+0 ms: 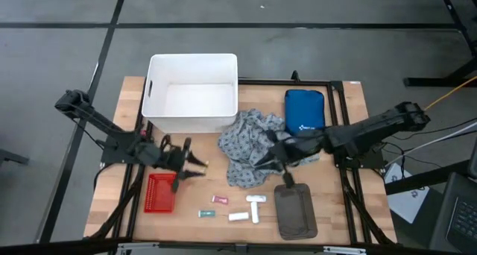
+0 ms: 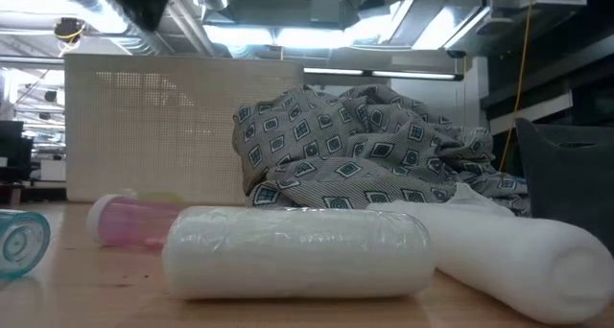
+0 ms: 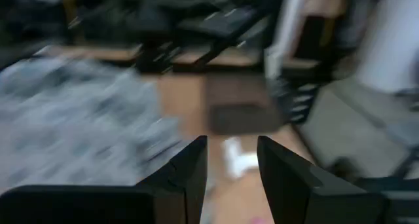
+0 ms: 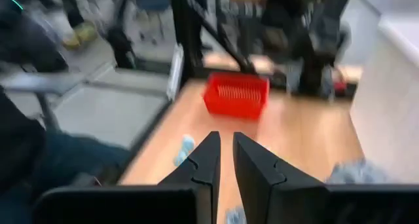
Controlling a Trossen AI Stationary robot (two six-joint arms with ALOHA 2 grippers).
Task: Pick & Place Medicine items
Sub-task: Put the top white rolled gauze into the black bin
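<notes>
Here the left gripper (image 1: 200,168) hangs open above the table to the right of the red mesh basket (image 1: 160,193); the right gripper (image 1: 262,160), nearly closed and empty, hovers over the grey patterned cloth (image 1: 250,147).

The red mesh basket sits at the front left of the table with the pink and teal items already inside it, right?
Not quite. The red mesh basket does sit at the front left, but nothing shows inside it. In the high view the pink item and the teal item lie on the wooden table to the basket's right, near the white items.
</notes>
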